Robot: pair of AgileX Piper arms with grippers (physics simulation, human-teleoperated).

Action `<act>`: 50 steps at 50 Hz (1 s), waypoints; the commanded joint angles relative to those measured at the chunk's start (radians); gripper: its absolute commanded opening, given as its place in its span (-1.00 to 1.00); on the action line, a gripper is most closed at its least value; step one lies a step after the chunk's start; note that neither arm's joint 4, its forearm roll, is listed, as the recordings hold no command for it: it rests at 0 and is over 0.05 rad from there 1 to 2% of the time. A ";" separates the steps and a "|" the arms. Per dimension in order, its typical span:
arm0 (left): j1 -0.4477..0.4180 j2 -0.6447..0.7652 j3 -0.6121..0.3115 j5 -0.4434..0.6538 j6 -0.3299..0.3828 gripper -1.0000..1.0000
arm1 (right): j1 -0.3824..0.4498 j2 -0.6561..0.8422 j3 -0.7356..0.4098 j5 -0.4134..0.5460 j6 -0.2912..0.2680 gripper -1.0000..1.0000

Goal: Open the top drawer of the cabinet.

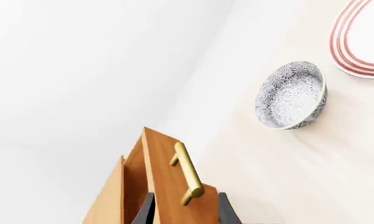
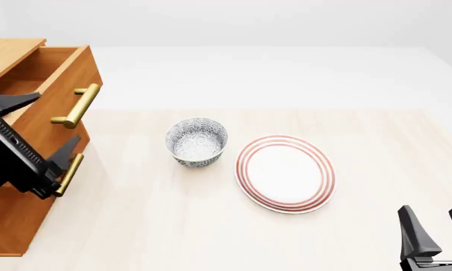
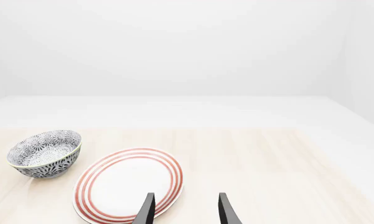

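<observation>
the orange-brown wooden top drawer (image 2: 56,84) stands pulled out from the three-drawer wooden cabinet (image 2: 15,220), its brass bar handle (image 2: 79,105) free, the left tool's (image 2: 41,138) wide black fingers at a lower drawer's handle; beyond the cabinet, the right tool (image 2: 434,226) idles open.
</observation>
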 commanded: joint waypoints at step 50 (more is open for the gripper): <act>0.082 0.297 -0.661 0.689 -0.919 1.00 | 0.000 0.001 0.001 -0.002 0.000 1.00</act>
